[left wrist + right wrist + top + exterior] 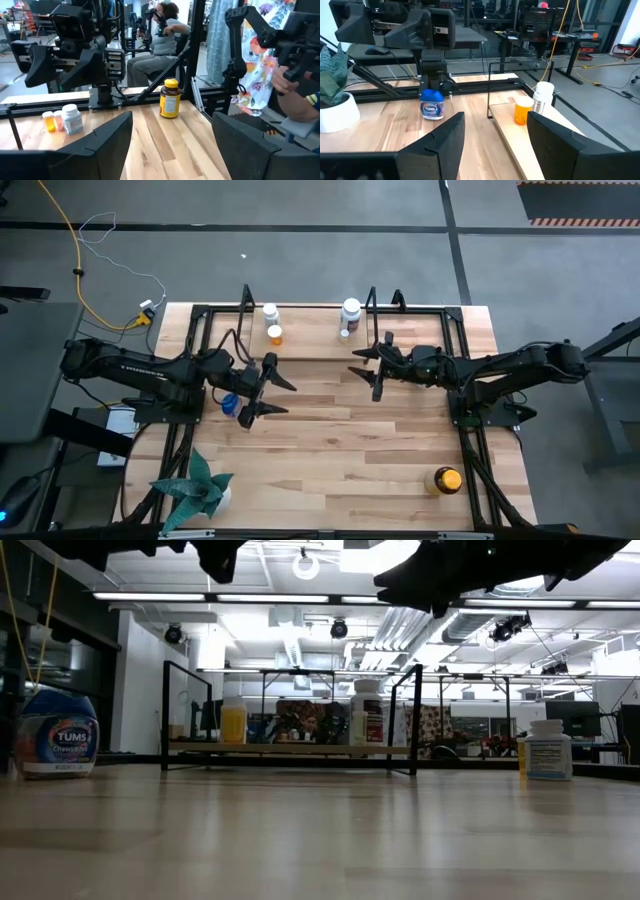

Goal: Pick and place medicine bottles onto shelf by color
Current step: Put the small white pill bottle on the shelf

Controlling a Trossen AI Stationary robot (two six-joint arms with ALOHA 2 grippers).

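Medicine bottles are being shown at several places on the wooden surface [340,440]. On the shelf [300,345], in the upper middle of the high view, a white bottle [270,312] and an orange bottle [275,334] are being kept close together at the left end, and a larger white bottle [350,311] is standing at the right end with a small white item just below it in the frame. A blue bottle [229,403] is lying left of centre, partly hidden under the left arm. An amber bottle [446,480] with a yellow label is standing apart at the lower right. A teal spiky plant [200,490] is being kept at the lower left.

The left gripper [274,395] is being held above the surface just right of the blue bottle, with its fingers spread wide and nothing between them. The right gripper [364,375] is being held right of centre, just below the shelf in the frame, facing the left gripper; its fingers are parted and are gripping nothing. In the left wrist view, people are being seen beyond the surface.
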